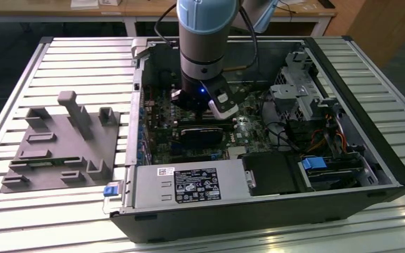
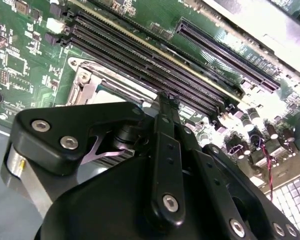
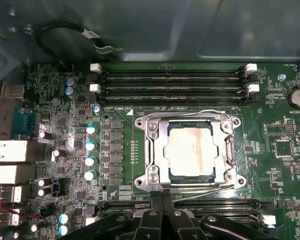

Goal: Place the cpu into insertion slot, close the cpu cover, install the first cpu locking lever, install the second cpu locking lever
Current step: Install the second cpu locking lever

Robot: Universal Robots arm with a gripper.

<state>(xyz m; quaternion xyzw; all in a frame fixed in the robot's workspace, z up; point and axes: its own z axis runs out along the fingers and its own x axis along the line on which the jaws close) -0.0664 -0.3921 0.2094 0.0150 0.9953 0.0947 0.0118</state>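
Cpu [image 3: 193, 150], a dull silver square with a faint reddish smear, sits seated in the insertion slot [image 3: 230, 152] on the green motherboard [image 3: 122, 140]. Cpu cover [image 3: 157, 150] lies flat around it, framing the chip, with thin wire locking levers [image 3: 190, 113] running along the frame's edges. Capacitors [image 3: 90, 145] stand near one side and memory slots [image 3: 170, 80] run close beside another. Gripper [image 3: 162, 207] hangs just beside the socket's edge, its jaws clenched together on nothing.
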